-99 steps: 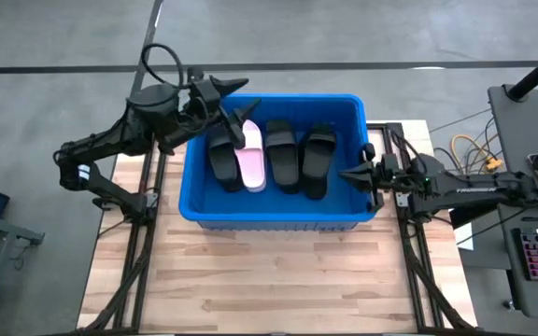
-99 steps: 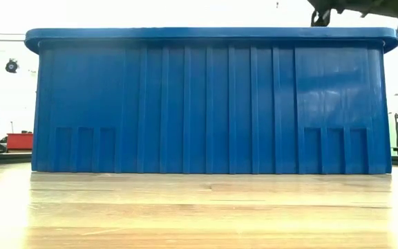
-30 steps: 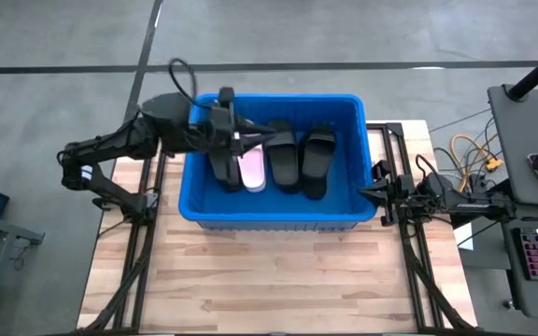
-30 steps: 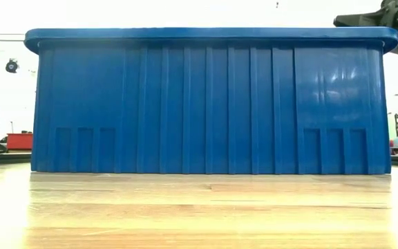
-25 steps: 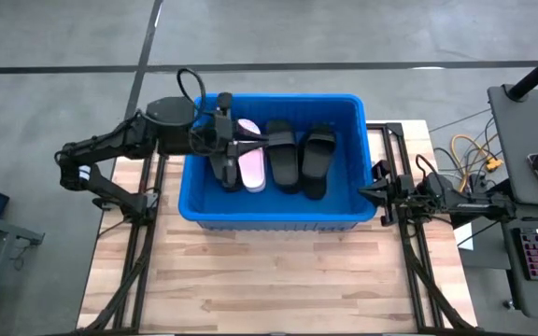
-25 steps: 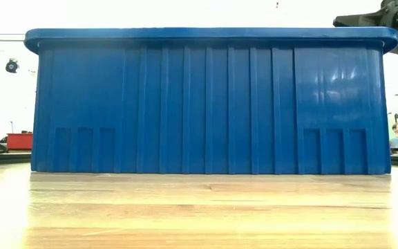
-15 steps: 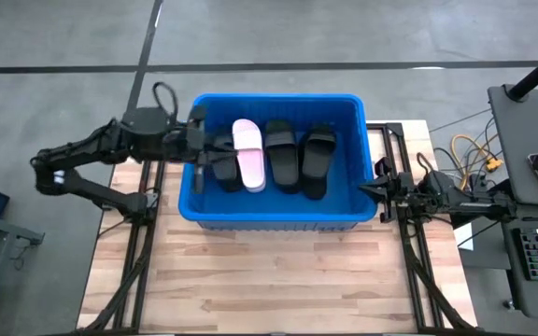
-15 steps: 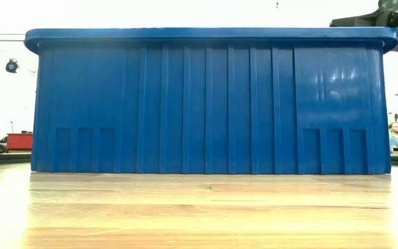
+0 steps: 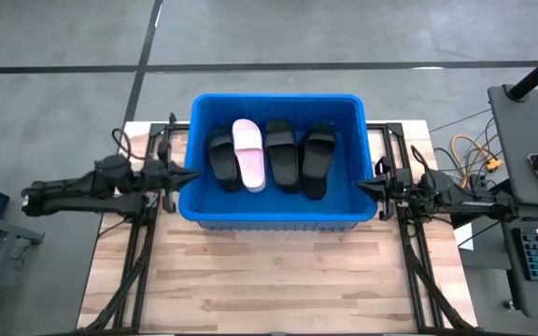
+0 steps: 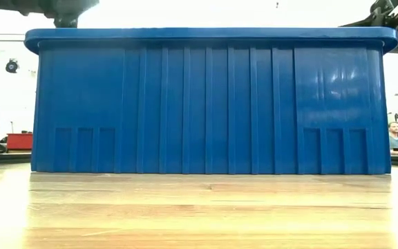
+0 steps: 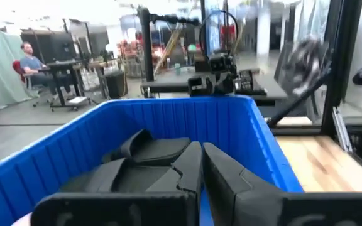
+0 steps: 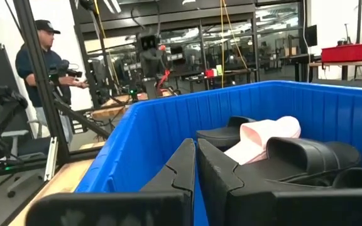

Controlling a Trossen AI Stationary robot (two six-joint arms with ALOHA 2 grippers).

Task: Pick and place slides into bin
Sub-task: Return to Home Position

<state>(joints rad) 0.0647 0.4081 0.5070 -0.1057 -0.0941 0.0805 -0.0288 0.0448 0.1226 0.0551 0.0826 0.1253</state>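
Note:
The blue bin (image 9: 274, 213) stands on the wooden table. Inside it, side by side, lie a black slide (image 9: 222, 161), a pale pink slide (image 9: 248, 154) and two more black slides (image 9: 281, 154) (image 9: 318, 161). The right wrist view shows the pink slide (image 12: 263, 138) resting on the black ones. My left gripper (image 9: 189, 175) is shut and empty just outside the bin's left wall, pointing at the bin (image 11: 168, 119). My right gripper (image 9: 362, 184) is shut and empty at the bin's right wall, pointing inward (image 12: 195, 160).
The bin's tall front wall (image 10: 206, 104) fills the low view, with bare wooden table (image 9: 269, 280) in front of it. Dark frame rails (image 9: 138, 233) run along both table sides. People stand and sit in the room beyond (image 12: 39, 56).
My left gripper has drawn back from over the slides inside the bin toward the table's left edge and now sits outside the left wall. The pink slide, partly covered by the gripper before, now lies in full view between the black ones.

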